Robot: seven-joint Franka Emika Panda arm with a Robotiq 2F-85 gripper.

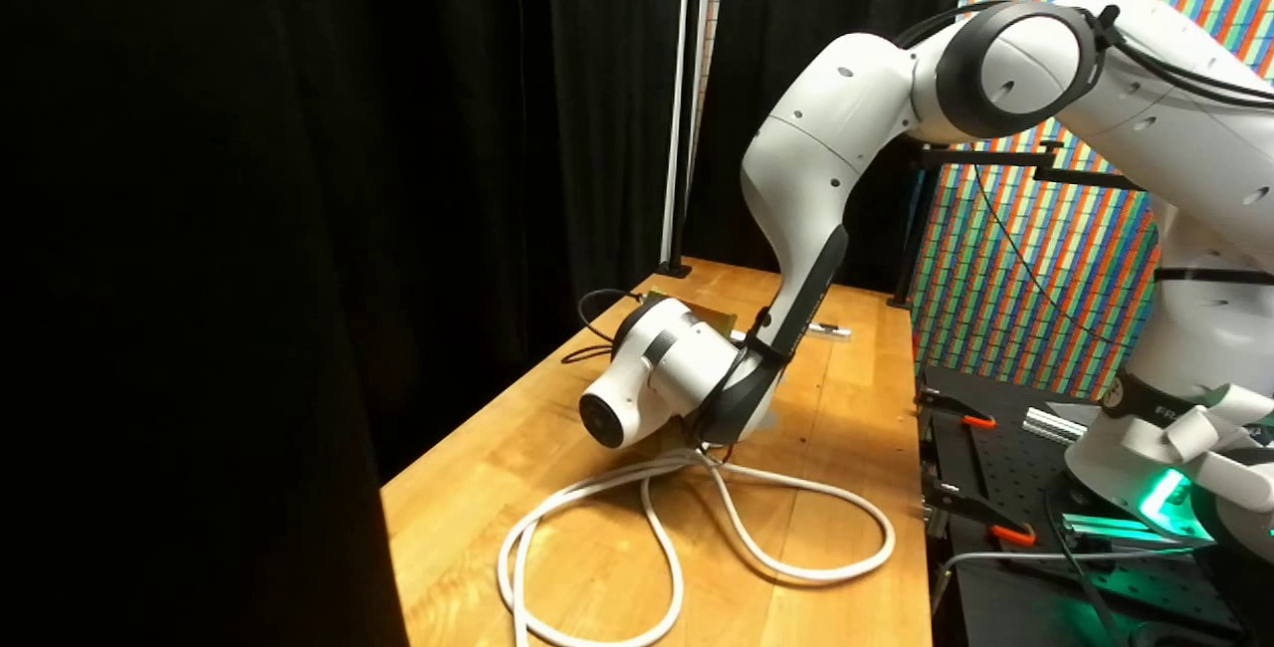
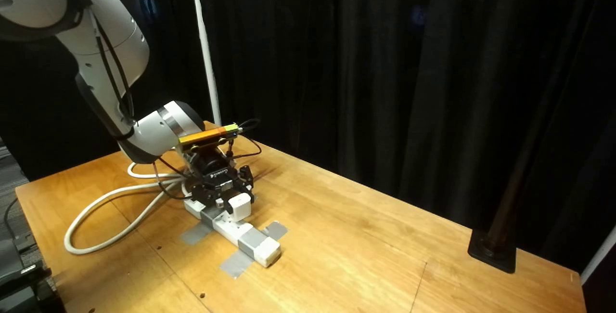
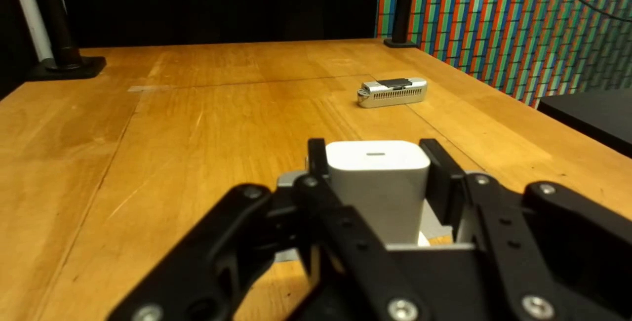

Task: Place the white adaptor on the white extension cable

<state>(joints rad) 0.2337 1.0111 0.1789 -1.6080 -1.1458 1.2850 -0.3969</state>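
Note:
The white adaptor (image 2: 240, 207) is a small cube held between the two black fingers of my gripper (image 2: 239, 199). In the wrist view the gripper (image 3: 374, 158) has a finger against each side of the adaptor (image 3: 377, 192), whose slotted face points up. The white extension cable's oblong socket block (image 2: 266, 250) lies taped to the table. The adaptor is at the middle of the block; I cannot tell whether it touches it. The cable's cord (image 1: 826, 575) lies in big loops. In an exterior view the arm hides the adaptor and block.
Grey tape strips (image 2: 237, 263) hold the block to the wooden table (image 2: 365, 236). A silver vented device (image 3: 392, 93) lies further along the table. A black post base (image 2: 492, 254) stands at the far end. Clamps with orange handles (image 1: 1013, 534) line a table edge. Black curtains hang alongside.

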